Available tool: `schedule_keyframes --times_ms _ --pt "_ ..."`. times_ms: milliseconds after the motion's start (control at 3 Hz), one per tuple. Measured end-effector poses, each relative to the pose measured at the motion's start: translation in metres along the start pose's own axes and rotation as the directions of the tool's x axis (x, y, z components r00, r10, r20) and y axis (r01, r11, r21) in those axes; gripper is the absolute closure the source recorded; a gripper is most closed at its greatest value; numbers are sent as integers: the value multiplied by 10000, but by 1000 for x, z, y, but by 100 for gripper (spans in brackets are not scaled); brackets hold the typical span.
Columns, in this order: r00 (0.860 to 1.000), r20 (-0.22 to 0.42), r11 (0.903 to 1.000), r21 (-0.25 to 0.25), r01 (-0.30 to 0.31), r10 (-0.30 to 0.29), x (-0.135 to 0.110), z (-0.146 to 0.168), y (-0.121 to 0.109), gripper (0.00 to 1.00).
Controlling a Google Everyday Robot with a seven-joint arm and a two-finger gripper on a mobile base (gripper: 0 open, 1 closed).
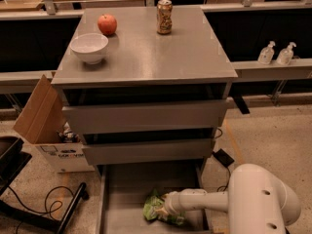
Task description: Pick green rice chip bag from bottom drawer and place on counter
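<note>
Status: the lift is not yet done and the placing remains.

1. Bottom drawer (124,189), lower centre of the frame: pulled out over the floor, a shallow grey tray with much of its base bare.
2. Robot arm (207,201), lower right: white, reaching leftward from a rounded white body into the drawer.
3. Green rice chip bag (154,210), bottom centre: crumpled and lying low in the drawer near its right side. Judged not yet raised.
4. Gripper (168,206), bottom centre: at the bag's right edge, pressed against or into the foil. Whether it has closed on the bag I cannot tell.

Left to do, by my reckoning: secure the bag, if that is not yet done, raise it past the two drawer fronts, and set it on the counter.

Surface and room:

5. Floor (265,130), right and lower left: pale and speckled, with a dark cable (29,209) trailing at lower left.
6. Counter (156,57), upper centre: flat grey metal.
7. Two wider drawers (146,117), centre: the upper one slightly out, the lower nearly shut.
8. Cardboard box (36,112), left: flap open, beside the cabinet.
9. White bowl (89,47), upper left of the counter.
10. Apple (107,24), just behind the bowl.
11. Can (164,16), back centre of the counter, upright.
12. Two small bottles (266,53), upper right, on a side ledge.
</note>
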State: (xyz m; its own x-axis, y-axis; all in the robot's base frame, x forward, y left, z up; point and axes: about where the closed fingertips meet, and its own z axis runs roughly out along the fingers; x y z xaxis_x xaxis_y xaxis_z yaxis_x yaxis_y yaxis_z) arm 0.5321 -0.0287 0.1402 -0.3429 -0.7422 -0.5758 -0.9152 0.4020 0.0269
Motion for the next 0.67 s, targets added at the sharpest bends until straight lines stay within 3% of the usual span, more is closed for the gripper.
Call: schedule_keyframes --times_ms 667 --pt "10000 0 10000 0 0 0 0 0 0 100"
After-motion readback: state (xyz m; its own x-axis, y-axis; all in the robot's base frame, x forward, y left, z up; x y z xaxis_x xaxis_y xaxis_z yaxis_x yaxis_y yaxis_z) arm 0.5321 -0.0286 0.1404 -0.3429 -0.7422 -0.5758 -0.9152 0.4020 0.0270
